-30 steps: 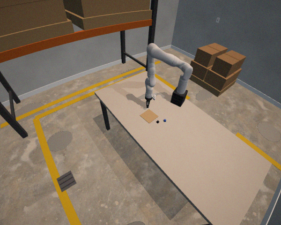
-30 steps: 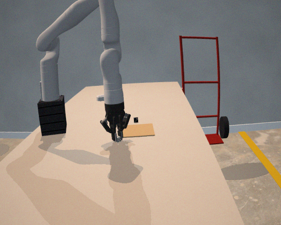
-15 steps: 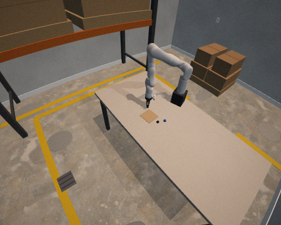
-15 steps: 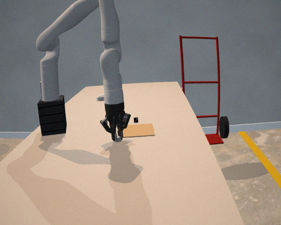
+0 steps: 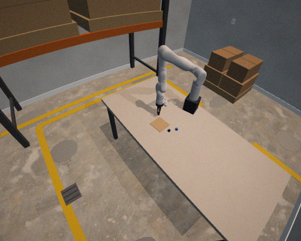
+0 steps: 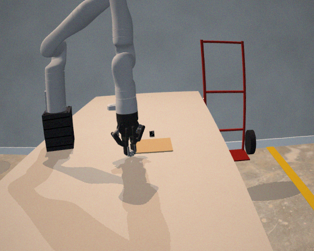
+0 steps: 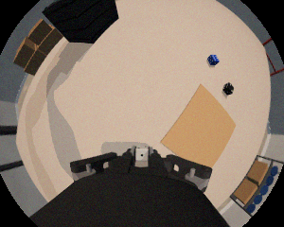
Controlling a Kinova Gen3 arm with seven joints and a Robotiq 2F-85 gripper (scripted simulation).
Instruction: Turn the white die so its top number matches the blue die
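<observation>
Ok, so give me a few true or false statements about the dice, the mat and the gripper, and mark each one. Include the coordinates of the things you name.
1. The gripper (image 5: 158, 113) (image 6: 129, 154) (image 7: 142, 151) is shut on the white die (image 6: 131, 153) (image 7: 142, 155). True.
2. The white die lies on the mat (image 5: 159, 124) (image 6: 155, 145) (image 7: 200, 127). False: it is beside the mat, between the fingers.
3. The black die (image 5: 168, 130) (image 6: 152, 133) (image 7: 228, 88) is off the mat. True.
4. The blue die (image 5: 176, 128) (image 7: 213, 60) lies on top of the black die. False: they stand apart on the table (image 5: 210, 155) (image 6: 205, 202) (image 7: 114, 85).
</observation>
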